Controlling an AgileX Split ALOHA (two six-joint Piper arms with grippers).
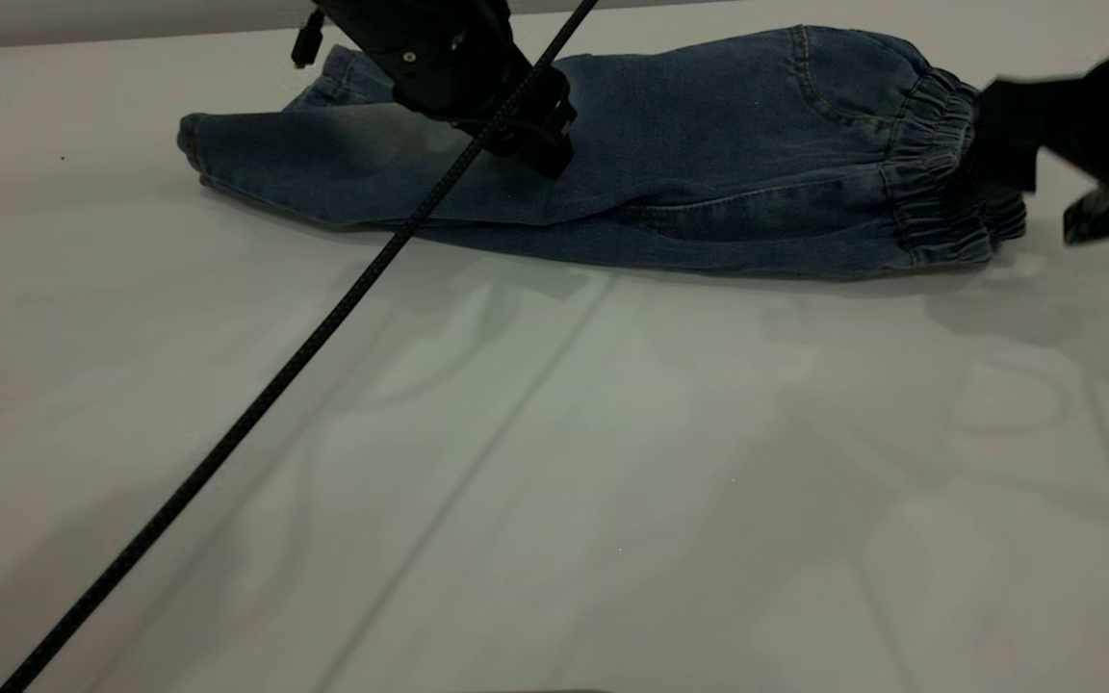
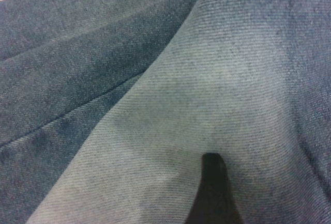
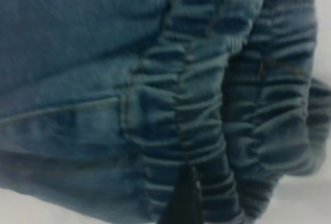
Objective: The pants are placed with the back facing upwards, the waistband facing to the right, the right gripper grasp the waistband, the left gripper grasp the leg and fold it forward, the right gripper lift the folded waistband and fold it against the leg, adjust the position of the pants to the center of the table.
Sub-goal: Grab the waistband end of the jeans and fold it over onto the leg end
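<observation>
The pants lie on the far part of the table, folded lengthwise so one leg rests on the other, cuffs to the left. The gathered waistband is the right end. My left gripper is down on the denim near the middle of the pants; its wrist view is filled with faded denim and a diagonal fold. My right gripper is at the waistband's outer end, and the ruffled waistband fills its wrist view.
A thin black cable runs diagonally past the left gripper down to the front left, above the table. Bare white tabletop stretches in front of the pants. The table's far edge lies just behind the pants.
</observation>
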